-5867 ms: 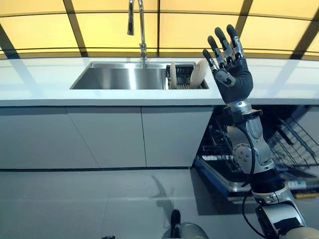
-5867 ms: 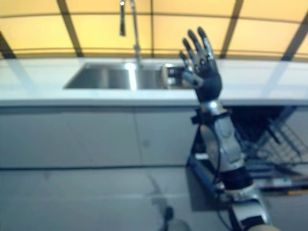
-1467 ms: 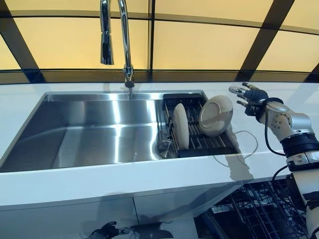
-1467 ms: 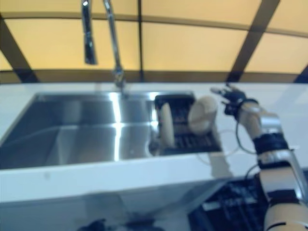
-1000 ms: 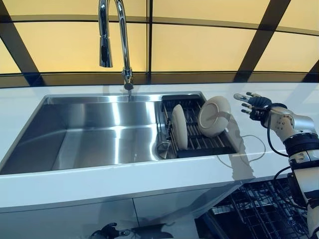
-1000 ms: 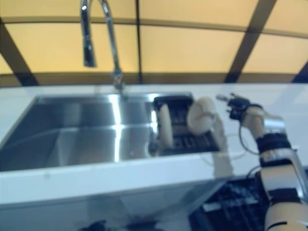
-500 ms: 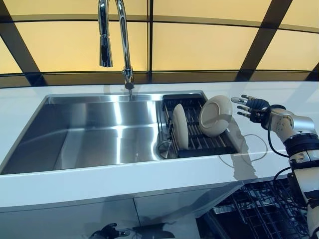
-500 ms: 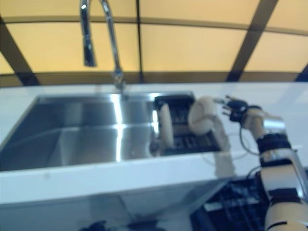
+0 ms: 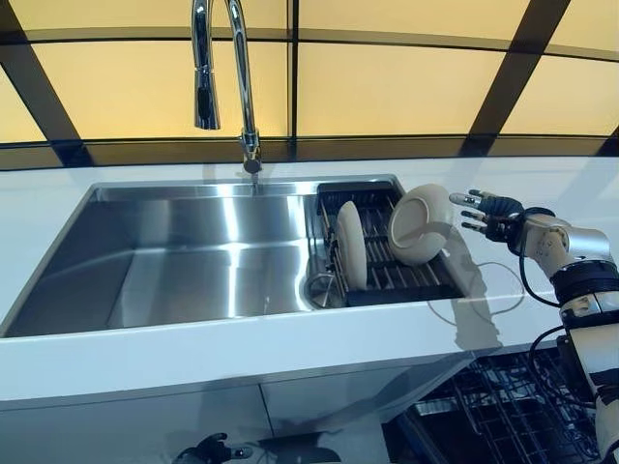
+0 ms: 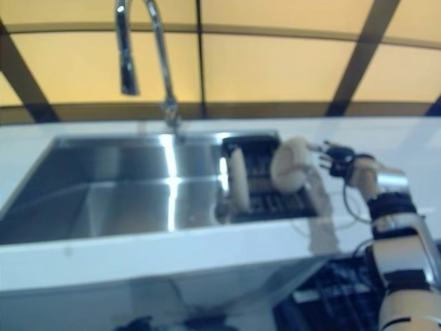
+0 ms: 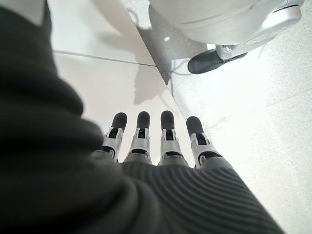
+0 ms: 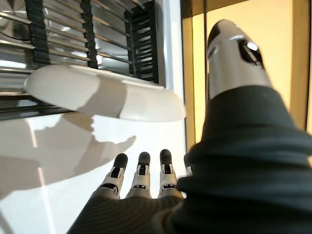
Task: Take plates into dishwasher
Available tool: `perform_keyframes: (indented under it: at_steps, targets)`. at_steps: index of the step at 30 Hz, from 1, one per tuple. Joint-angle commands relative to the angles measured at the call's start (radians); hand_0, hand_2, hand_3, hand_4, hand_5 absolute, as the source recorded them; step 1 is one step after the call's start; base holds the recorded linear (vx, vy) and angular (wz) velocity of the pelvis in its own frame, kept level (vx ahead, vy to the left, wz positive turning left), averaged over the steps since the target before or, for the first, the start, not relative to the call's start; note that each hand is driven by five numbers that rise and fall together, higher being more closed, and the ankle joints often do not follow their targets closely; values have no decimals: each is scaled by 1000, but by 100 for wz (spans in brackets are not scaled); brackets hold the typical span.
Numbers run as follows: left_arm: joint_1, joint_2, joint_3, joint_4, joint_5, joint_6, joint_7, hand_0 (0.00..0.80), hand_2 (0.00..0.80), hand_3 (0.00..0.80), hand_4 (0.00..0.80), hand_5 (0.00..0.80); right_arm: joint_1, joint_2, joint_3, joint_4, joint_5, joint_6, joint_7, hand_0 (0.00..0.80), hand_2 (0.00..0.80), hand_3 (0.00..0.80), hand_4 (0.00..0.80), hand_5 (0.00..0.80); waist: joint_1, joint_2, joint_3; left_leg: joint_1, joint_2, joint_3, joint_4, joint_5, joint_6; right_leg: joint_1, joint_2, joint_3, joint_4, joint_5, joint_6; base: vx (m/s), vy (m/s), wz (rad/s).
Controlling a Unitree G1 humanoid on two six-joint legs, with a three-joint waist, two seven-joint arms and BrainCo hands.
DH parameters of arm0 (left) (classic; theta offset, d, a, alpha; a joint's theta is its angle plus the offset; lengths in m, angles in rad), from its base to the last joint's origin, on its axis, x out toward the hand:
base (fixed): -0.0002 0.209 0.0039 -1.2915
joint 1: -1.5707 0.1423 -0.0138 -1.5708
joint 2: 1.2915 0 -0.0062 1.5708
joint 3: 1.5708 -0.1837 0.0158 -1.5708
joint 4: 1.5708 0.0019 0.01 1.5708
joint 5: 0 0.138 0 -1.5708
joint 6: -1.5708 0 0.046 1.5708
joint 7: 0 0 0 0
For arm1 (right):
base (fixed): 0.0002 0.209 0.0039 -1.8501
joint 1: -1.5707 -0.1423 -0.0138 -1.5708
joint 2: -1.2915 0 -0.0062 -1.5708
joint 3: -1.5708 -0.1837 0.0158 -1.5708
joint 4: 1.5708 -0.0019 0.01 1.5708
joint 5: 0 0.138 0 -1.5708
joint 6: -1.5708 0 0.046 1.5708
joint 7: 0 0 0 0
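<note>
- The right hand point(image 9: 491, 215) hovers over the white counter point(image 9: 87, 358) just past the right edge of the sink point(image 9: 193, 251), its fingers point(image 12: 140, 175) straight and spread, pointing toward the leaning plate point(image 9: 421, 224).
- It grasps nothing: the dark fingertips end just short of the plate's rim, and in the right wrist view a strip of counter shows between them and the plate, so there is no visible contact.
- The leaning plate rests tilted against the right side of the dark drying rack point(image 9: 382, 275), which sits in the right end of the sink, its back turned toward the faucet side and its hollow face toward the hand.
- A second plate point(image 9: 349, 245) stands upright on edge in the rack's slots, near the rack's left side and apart from the leaning one.
- The faucet point(image 9: 224, 68) rises from the counter's back edge behind the sink.
- The dishwasher rack point(image 9: 493, 406) shows below the counter's front edge at the right, pulled out and dark.
- The left hand point(image 11: 156, 146) hangs low by the floor point(image 11: 273, 97), fingers straight and relaxed, holding and touching nothing.
</note>
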Motion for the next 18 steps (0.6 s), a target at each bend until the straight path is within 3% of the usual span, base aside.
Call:
perform_keyframes:
  at_steps: [1,18]
  targets:
    - [-44,42,-61,45,8,-17,-4,0,0,0,0,0,-128,-17,56,42,-10,-33,-18,0,0,0,0,0,22,-54,-9,-15,-54,68,4,4,41,61,11,23,15,-48,3,20,-40,1]
    - [-41,40,-67,42,18,-43,-2,0,0,0,0,0,-127,-7,60,70,-12,-38,-12,0,0,0,0,0,28,-47,4,-22,-29,69,24,10,17,72,41,16,11,-67,-26,14,-64,4]
